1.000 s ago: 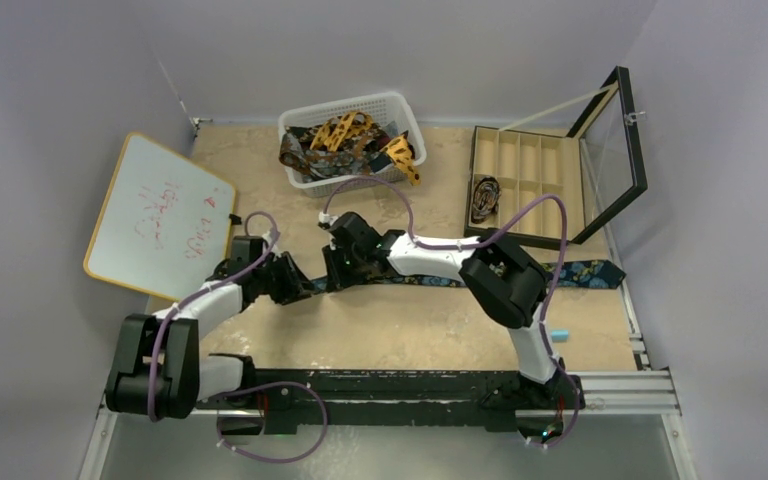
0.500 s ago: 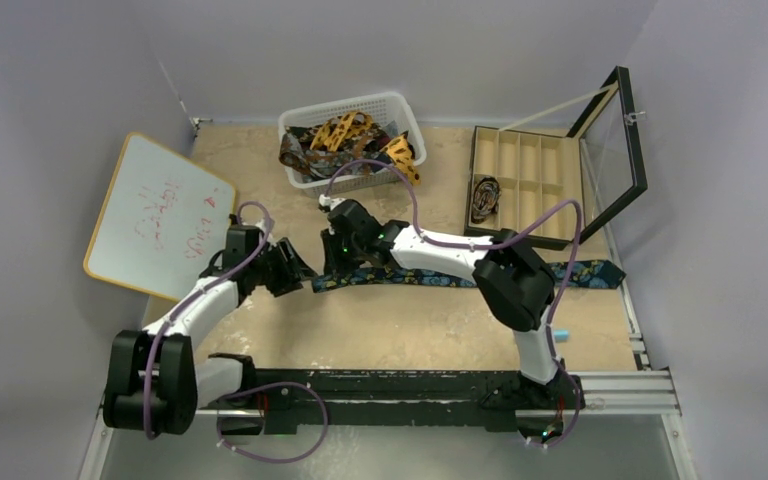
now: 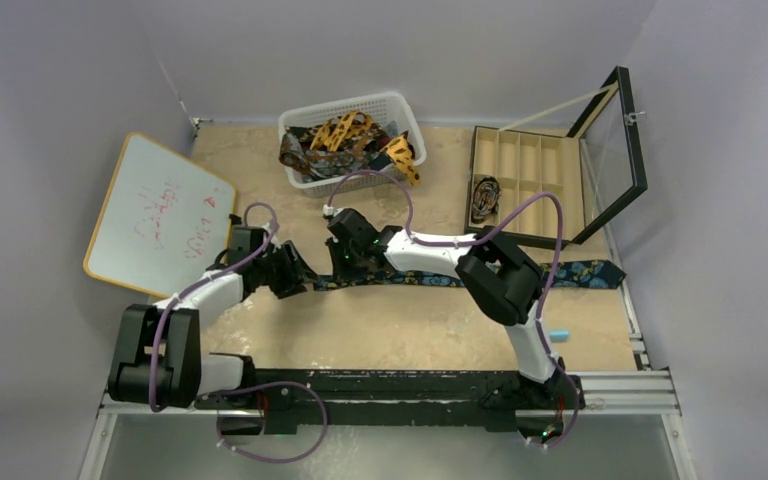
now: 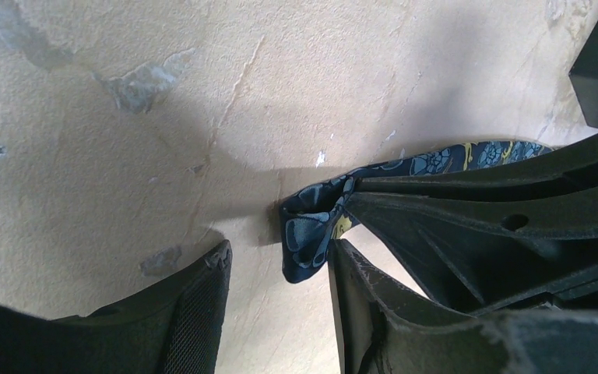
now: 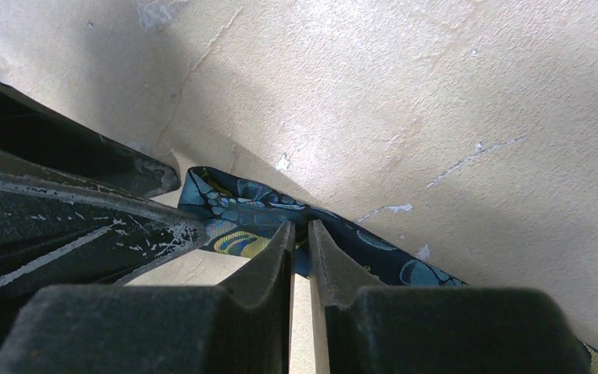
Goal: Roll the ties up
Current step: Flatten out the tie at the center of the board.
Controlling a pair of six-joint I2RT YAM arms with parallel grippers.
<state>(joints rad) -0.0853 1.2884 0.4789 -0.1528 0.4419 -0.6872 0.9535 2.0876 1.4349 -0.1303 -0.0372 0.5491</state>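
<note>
A dark navy tie [image 3: 480,278] with blue-gold print lies stretched left to right across the table. Its left end [image 4: 309,238] is folded over into a small lump. My right gripper [image 3: 346,268] is shut on the fabric just behind that fold; in the right wrist view the gripper [image 5: 301,231] pinches the tie [image 5: 237,199] with its fingertips almost together. My left gripper [image 3: 296,277] is just left of the fold. In the left wrist view the gripper [image 4: 280,253] stands open, with the folded end beside its right finger [image 4: 358,304] and not clamped.
A white mesh basket [image 3: 396,103] at the back holds more ties [image 3: 345,138]. A compartment box [image 3: 520,160] with its glass lid [image 3: 615,150] raised stands at back right, a rolled tie [image 3: 483,198] in it. A whiteboard [image 3: 160,215] leans at left. A small blue piece [image 3: 558,334] lies at front right.
My left gripper has opened, let go of the tie's end and moved slightly toward the back. My right gripper has closed tighter on the tie and shifted a little.
</note>
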